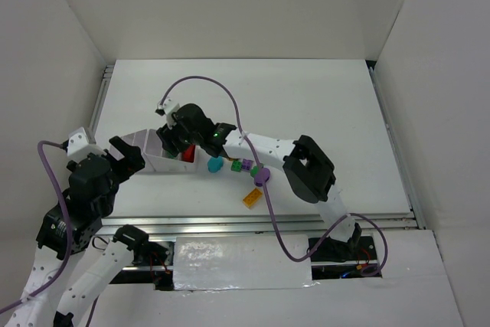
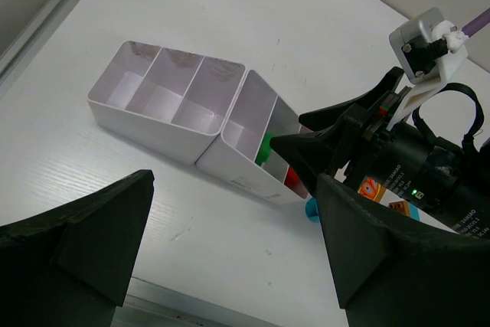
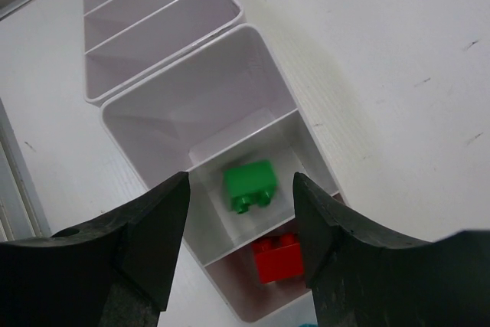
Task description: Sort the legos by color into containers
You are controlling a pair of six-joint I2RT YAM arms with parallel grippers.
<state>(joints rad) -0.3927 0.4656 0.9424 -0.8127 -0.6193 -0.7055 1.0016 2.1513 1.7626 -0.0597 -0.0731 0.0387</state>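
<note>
Right gripper [image 3: 239, 180], jaws parted and empty, is being held over the white tray [image 3: 168, 120], one green brick [image 3: 250, 184] directly beneath and one red brick [image 3: 279, 258] just wristward being counted as sorted, at least five loose legos [image 1: 246, 166] behind it being listed as outstanding.

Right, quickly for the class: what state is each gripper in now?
Left gripper: open, holding nothing.
Right gripper: open, empty, over the green lego in the white tray.
</note>
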